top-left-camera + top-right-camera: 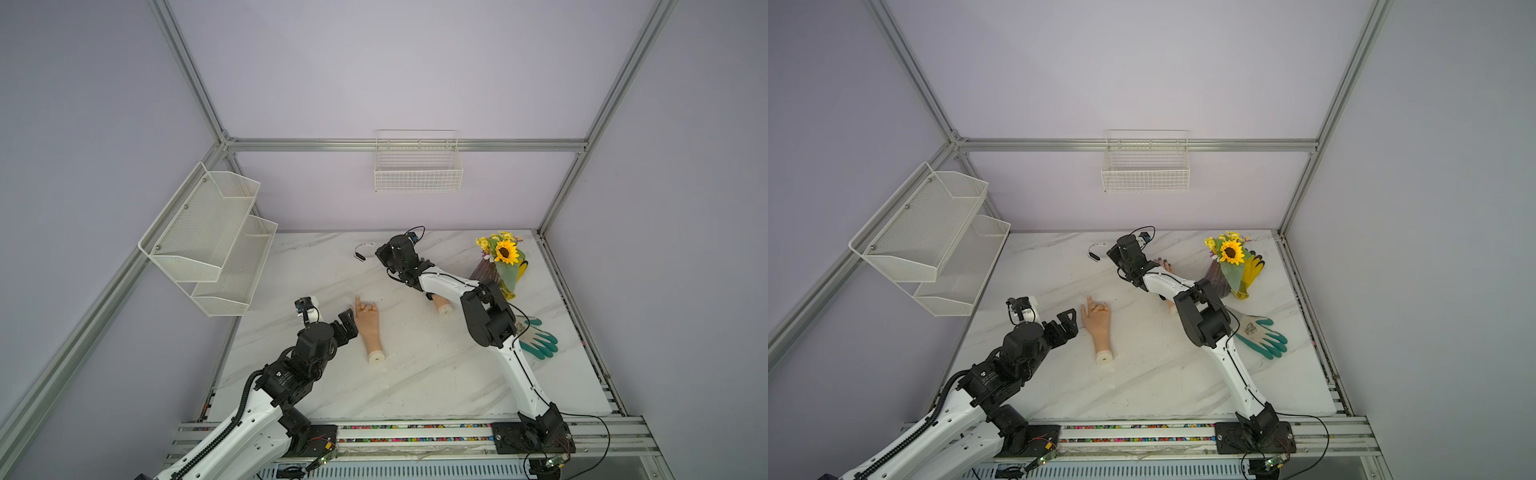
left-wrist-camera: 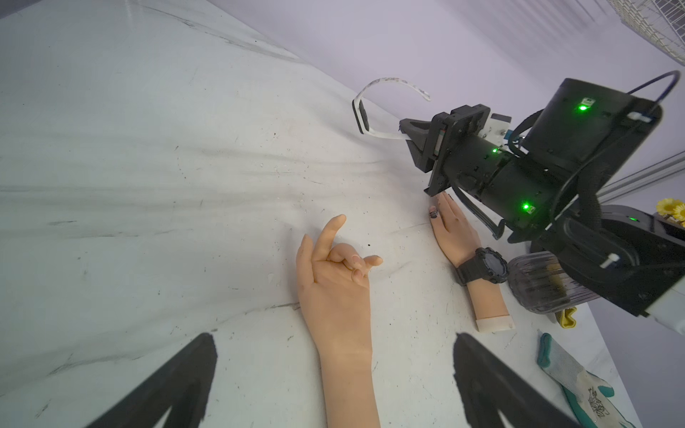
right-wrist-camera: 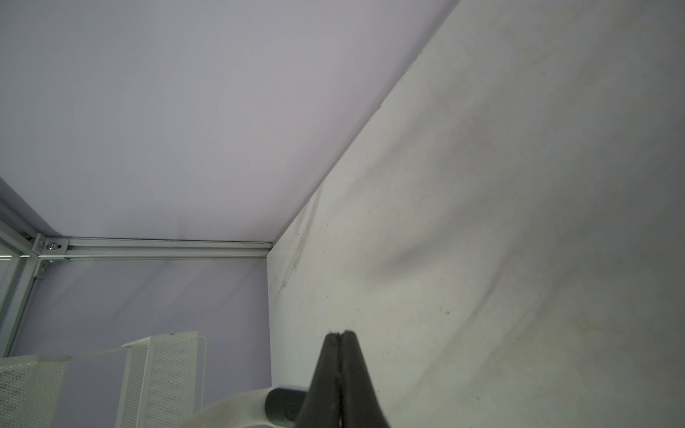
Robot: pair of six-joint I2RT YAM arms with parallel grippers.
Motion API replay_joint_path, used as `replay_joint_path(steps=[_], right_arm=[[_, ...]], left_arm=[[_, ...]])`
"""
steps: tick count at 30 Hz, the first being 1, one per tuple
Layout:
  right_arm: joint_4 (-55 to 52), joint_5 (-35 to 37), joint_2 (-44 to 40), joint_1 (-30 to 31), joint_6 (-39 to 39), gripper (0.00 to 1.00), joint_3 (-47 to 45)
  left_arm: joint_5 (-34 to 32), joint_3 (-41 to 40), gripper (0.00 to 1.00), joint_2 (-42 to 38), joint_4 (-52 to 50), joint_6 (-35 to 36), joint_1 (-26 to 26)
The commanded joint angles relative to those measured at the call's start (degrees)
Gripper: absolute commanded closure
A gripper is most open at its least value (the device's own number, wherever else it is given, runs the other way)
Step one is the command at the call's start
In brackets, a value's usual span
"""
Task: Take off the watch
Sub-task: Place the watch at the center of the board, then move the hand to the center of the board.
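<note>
Marble tabletop [image 1: 415, 374]: right gripper [image 2: 404, 132] pinches white watch [image 2: 361, 118], left gripper [image 1: 347, 323] spread wide.

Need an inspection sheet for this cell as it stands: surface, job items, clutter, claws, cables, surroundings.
Surface: marble table, scuffed and speckled.
Job's things: white-strap watch is off any wrist. The bare mannequin hand lies with some fingers curled. The second mannequin hand wears a black watch.
Clutter: vase of sunflowers, yellow glove, green glove.
Claws: left claw is open, beside the bare hand. The right claw is shut on the white strap's end.
Cables: black cable loops at the right wrist. A cable chain runs along the left arm.
Surroundings: mesh shelf, wire basket, both wall-mounted.
</note>
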Motion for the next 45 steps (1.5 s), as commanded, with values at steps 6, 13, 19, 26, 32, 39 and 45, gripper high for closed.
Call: replay_joint_path(steps=[6, 13, 19, 26, 32, 39, 45], right_arm=[[-5.8, -3.9, 4.9, -1.2, 10.4, 1.0, 4.2], [-7.6, -4.8, 3.6, -1.5, 10.7, 0.91, 3.5], [-6.1, -2.7, -3.0, -1.5, 6.1, 0.57, -1.5], [1.8, 4.4, -20.0, 0.6, -7.9, 0.52, -15.7], [11.4, 15.2, -39.3, 5.0, -25.7, 0.49, -35.4], [12.7, 21.5, -51.5, 6.9, -39.8, 0.45, -56.0], [8.5, 27.5, -48.3, 6.9, -38.8, 0.27, -62.2]], left_arm=[[-1.4, 1.9, 0.0, 1.0, -0.6, 0.4, -0.3], [-0.9, 1.9, 0.0, 1.7, -0.6, -0.1, -0.3], [-1.2, 1.6, 0.0, 2.0, -0.5, -0.3, -0.3], [-1.6, 1.6, 0.0, 2.2, -0.3, -0.3, -0.4], [-2.4, 1.5, 0.0, 3.0, 1.1, 0.4, -0.4], [3.4, -0.7, 0.0, 3.7, 9.3, 3.9, -0.4], [9.3, -3.0, 0.0, 4.2, 15.8, 5.6, -0.4]])
